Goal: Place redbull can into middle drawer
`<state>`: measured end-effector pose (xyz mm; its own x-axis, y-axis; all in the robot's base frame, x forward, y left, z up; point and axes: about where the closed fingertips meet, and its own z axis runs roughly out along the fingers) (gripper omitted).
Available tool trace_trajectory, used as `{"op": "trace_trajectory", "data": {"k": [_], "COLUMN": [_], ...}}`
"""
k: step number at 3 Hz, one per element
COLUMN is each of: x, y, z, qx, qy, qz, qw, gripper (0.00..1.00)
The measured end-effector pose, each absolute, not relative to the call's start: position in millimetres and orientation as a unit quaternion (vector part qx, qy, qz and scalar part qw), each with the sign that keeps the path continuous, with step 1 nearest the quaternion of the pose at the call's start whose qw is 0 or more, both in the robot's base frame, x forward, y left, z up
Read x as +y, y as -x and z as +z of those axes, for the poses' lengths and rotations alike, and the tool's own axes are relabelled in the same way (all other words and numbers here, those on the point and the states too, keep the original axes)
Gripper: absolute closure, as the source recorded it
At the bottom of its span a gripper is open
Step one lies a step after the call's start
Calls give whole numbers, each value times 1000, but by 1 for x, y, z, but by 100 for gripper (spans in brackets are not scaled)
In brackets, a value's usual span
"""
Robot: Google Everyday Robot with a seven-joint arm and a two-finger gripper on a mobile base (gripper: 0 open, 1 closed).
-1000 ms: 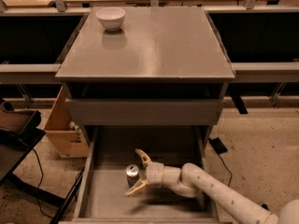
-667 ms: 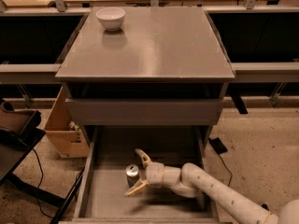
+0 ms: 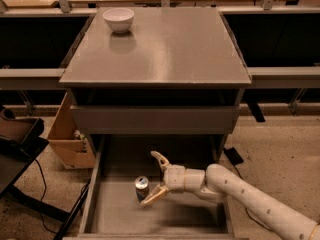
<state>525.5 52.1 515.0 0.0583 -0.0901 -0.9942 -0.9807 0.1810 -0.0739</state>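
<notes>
Down at 6 o'clock in the view, inside the open drawer (image 3: pixel 115 211), the can (image 3: pixel 142 188) stands upright on the grey floor, shiny top facing up. The gripper (image 3: pixel 149 179) sits right beside it at its 3 o'clock side, and the pale arm reaches in from the 4 o'clock corner of the frame. The pincer is spread wide: one finger points up toward 12 o'clock, and the other slants down toward 7 o'clock, where its tip crosses the foot of the can. Neither finger clamps the can, which stands on its own at the mouth of the pincer.

And what has changed over the last second? The gripper has moved up and a little to the right. The can is on the same spot, the gripper has the same spread, and the arm has shifted with it. That movement reads like a release already made, with the can delivered and the arm starting to pull out. On that judgement the task looks all but done, and what is left is a clean retreat toward 4 o'clock without the lower finger nudging the can over.

As for writing, the can shows silver and blue on its side, but no lettering can be read. Up at 11 o'clock the white bowl (image 3: pixel 118 19) sits on the cabinet top (image 3: pixel 160 54) with no mark on it. At 9 o'clock a cardboard box (image 3: pixel 67 139) stands on the floor, and no print on it can be made out.
</notes>
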Motion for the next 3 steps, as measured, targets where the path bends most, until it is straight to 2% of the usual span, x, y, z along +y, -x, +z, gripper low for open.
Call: {"op": "trace_trajectory", "data": {"k": [2, 3], "x": [-1, 1], "y": [-514, -517], "z": [603, 622], "qx": [581, 574], "qy": [541, 555], "qz": [346, 331], "qw": [501, 503], "gripper": [0, 0]}}
